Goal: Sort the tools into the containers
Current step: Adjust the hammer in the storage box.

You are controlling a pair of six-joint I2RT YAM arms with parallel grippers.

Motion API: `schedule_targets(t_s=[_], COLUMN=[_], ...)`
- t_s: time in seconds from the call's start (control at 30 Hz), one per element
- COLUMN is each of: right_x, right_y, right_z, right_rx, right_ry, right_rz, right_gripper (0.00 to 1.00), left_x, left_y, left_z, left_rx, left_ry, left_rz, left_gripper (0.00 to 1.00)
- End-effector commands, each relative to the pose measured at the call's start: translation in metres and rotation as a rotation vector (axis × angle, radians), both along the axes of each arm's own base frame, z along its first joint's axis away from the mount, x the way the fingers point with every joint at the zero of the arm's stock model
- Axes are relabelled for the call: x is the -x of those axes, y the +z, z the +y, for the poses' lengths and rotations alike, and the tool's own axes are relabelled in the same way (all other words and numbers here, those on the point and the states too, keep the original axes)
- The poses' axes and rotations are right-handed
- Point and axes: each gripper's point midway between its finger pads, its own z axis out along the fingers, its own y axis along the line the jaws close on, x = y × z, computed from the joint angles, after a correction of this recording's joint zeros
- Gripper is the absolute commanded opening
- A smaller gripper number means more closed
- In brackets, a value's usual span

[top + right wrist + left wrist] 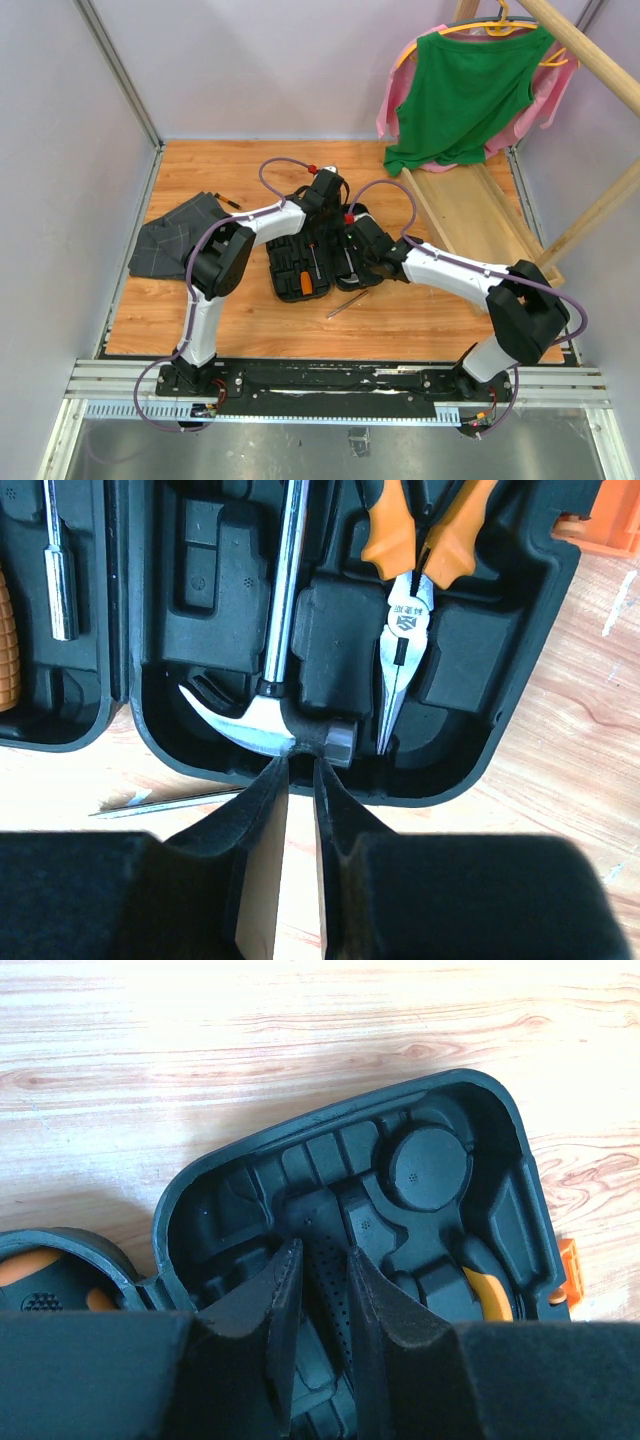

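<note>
A: Where does the claw hammer (262, 720) sit?

B: Inside the open tool case (500, 710), in the half on the right arm's side. Its steel head lies at the near wall and its shaft runs away along the moulded slot. The pliers (405, 630) lie in the slot just beside it, orange handles pointing away.

A: And the right hand (300, 761)?

B: Its fingers are drawn narrow, with a slit of counter (560, 810) showing between them. Their tips meet the underside of the hammer head at the case rim. Whether they pinch the head or only press on it cannot be told. The narrow set probably lets them nudge the head down into its recess.

A: Why is the left hand (320, 1252) at the far end?

B: Its fingers stand narrow on either side of a black dotted grip that looks like the hammer's handle. They appear closed on it, likely to steady that end while the head seats.

A: What remains?

B: A thin steel shaft (347, 304), probably a screwdriver, lies loose on the counter just in front of the case. The other half already holds an orange-handled screwdriver (305, 283). The loose one looks like the next pick, and lying so flat it may be awkward to lift.
</note>
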Motion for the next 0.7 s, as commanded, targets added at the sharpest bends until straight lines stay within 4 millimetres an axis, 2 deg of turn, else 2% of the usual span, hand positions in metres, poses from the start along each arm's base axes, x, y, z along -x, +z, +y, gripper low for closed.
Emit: schedule_targets(t_s=[0.0,0.23,0.67], right_x=[-0.004,-0.005,0.009], right_y=[0.008,-0.002,-0.033], right_z=[0.011,0.011,-0.007], right_rx=[-0.021,-0.005,0.093], right_ry=[0.003,0.004,-0.019], right_rz=[-0.03,-0.003,0.098], right_gripper=[0.17,0.18,0.19], left_x=[0.006,0.005,0.005], left_y=[-0.005,-0.006,-0.006], left_z=[0.006,0.004,0.004], left_rx=[-0.015,-0.012,-0.013], left_ry=[-0.015,-0.018,-0.021], left_rz=[0.015,0.017,0.017], left_gripper=[0.27,0.27,0.27])
